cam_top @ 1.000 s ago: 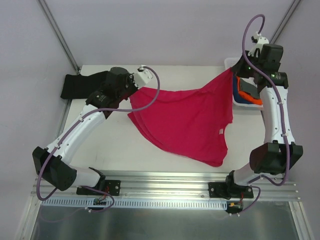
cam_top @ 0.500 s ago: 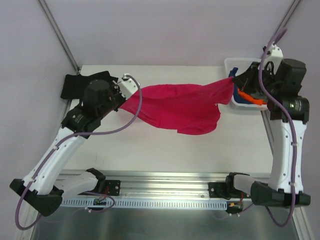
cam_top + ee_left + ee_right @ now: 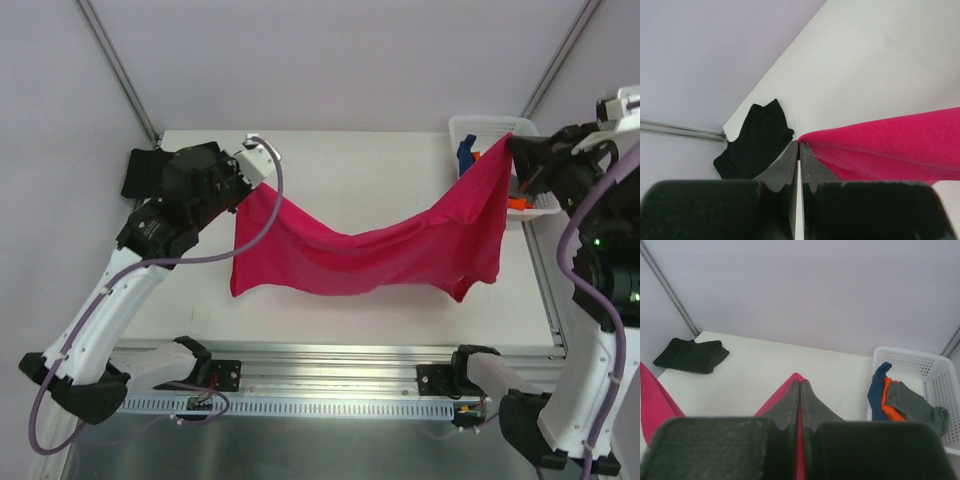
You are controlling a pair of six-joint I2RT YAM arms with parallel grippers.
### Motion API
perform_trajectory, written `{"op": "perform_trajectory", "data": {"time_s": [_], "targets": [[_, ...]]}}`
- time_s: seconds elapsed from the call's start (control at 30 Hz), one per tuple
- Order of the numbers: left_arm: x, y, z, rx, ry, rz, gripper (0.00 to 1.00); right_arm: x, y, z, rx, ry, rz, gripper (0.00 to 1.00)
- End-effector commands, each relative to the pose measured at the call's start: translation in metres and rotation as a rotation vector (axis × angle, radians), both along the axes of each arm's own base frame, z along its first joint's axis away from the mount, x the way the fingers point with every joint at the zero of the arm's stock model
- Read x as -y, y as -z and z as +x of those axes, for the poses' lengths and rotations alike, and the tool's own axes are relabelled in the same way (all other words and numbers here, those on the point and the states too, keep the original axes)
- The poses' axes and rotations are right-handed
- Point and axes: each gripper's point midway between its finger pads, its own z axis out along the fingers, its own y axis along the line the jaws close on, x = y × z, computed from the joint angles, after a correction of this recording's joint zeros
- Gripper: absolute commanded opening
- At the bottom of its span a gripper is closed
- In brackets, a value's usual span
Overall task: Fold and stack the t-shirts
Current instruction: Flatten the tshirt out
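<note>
The crimson-pink t-shirt hangs in the air as a sagging band between both grippers, above the white table. My left gripper is shut on its left corner. My right gripper is shut on its right corner, raised high by the basket. A folded black t-shirt lies at the table's far left corner; it also shows in the left wrist view and the right wrist view. Blue, orange and grey shirts lie in the basket.
The white lattice basket stands at the table's far right corner; its rim shows in the right wrist view. Metal frame posts rise at the back left and back right. The rail runs along the near edge.
Both arms have lifted the pink shirt off the table and pulled its corners apart; it went from hanging bunched to hanging stretched between the grippers. The right gripper has moved up and right.
</note>
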Motion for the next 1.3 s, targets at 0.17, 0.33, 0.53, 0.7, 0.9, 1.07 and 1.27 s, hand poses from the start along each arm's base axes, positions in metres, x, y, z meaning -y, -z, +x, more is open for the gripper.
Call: {"op": "perform_trajectory", "data": {"time_s": [0.17, 0.33, 0.53, 0.7, 0.9, 1.07, 1.27], "targets": [[0.017, 0.065, 0.084, -0.184, -0.077, 0.034, 0.00, 0.001, 0.106, 0.166, -0.368, -0.033, 0.141, 0.01], [0.022, 0.130, 0.128, -0.345, -0.112, 0.028, 0.00, -0.007, 0.214, 0.237, -0.634, -0.028, 0.221, 0.01], [0.036, 0.196, 0.171, -0.494, -0.114, 0.031, 0.01, -0.023, 0.280, 0.273, -0.774, -0.051, 0.141, 0.01], [0.043, 0.230, 0.199, -0.543, -0.157, 0.038, 0.99, -0.050, 0.305, 0.277, -0.817, -0.103, 0.096, 0.01], [0.041, 0.223, 0.168, -0.651, -0.180, -0.113, 0.84, -0.064, 0.313, 0.269, -0.834, -0.128, 0.101, 0.01], [0.032, 0.224, 0.138, -0.912, -0.293, -0.374, 0.63, -0.063, 0.310, 0.262, -0.832, -0.127, 0.095, 0.01], [0.032, 0.240, 0.106, -1.150, -0.353, -0.573, 0.54, -0.061, 0.308, 0.260, -0.832, -0.123, 0.091, 0.01]]}}
